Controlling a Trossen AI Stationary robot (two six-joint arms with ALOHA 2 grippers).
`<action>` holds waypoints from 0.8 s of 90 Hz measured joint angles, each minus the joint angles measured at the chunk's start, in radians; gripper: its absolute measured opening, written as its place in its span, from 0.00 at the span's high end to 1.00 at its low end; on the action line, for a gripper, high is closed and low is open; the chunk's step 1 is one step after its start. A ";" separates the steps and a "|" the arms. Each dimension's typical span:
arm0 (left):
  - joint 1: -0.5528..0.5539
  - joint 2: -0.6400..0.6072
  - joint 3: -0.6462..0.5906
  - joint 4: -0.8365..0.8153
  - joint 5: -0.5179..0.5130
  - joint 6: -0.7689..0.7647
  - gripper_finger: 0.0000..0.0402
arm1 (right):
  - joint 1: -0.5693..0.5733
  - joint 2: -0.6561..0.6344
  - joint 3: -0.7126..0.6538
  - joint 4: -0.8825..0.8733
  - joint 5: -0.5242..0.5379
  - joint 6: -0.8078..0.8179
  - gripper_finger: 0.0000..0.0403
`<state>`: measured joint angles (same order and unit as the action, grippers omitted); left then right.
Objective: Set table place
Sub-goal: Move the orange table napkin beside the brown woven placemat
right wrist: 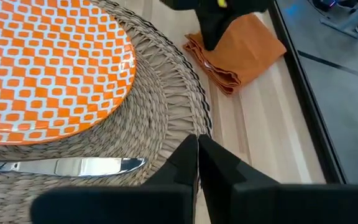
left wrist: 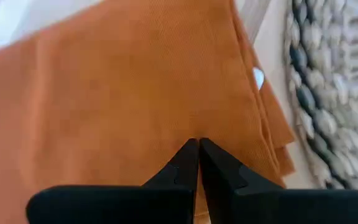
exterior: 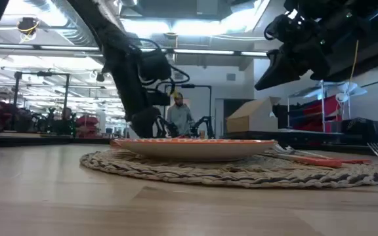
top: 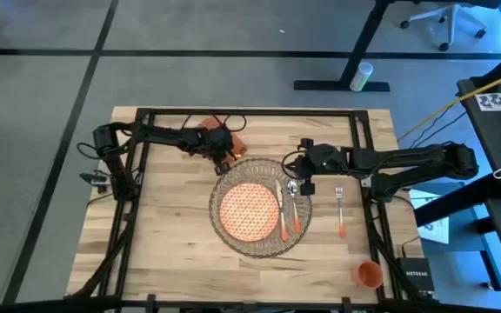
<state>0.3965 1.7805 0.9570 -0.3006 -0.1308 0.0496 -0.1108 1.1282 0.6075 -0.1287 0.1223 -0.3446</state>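
Left end effector (top: 223, 155) sits over the napkin (top: 233, 139) at the tabletop's (top: 163, 226) far side, fingers together. Right end effector (top: 296, 178) hovers by the placemat (top: 272, 174) rim, fingers together. Plate (top: 250, 210) left of centre on mat, knife (top: 284, 213) and spoon (top: 295, 204) on mat's right, fork (top: 340, 211) and cup (top: 369, 274) off it.

Low view: open workshop, person (exterior: 179, 115) standing far back.

Left wrist view: closed fingertips (left wrist: 188, 163) above the orange cloth.
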 joint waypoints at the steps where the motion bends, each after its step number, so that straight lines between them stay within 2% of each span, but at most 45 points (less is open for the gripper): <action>1: -0.002 0.000 0.000 -0.005 0.000 -0.001 1.00 | 0.000 0.000 0.000 0.000 0.000 0.000 1.00; 39: -0.119 -0.051 -0.001 -0.336 -0.117 -0.080 1.00 | 0.000 0.000 0.000 -0.006 0.000 -0.002 1.00; 60: -0.238 -0.085 -0.010 -0.421 -0.114 -0.175 1.00 | 0.000 0.000 0.000 -0.011 -0.001 -0.004 1.00; 72: -0.312 -0.114 -0.057 -0.422 -0.120 -0.246 1.00 | 0.000 0.000 0.000 -0.014 -0.001 -0.004 1.00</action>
<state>0.0849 1.6668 0.9003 -0.7222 -0.2509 -0.1967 -0.1108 1.1282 0.6075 -0.1423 0.1215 -0.3485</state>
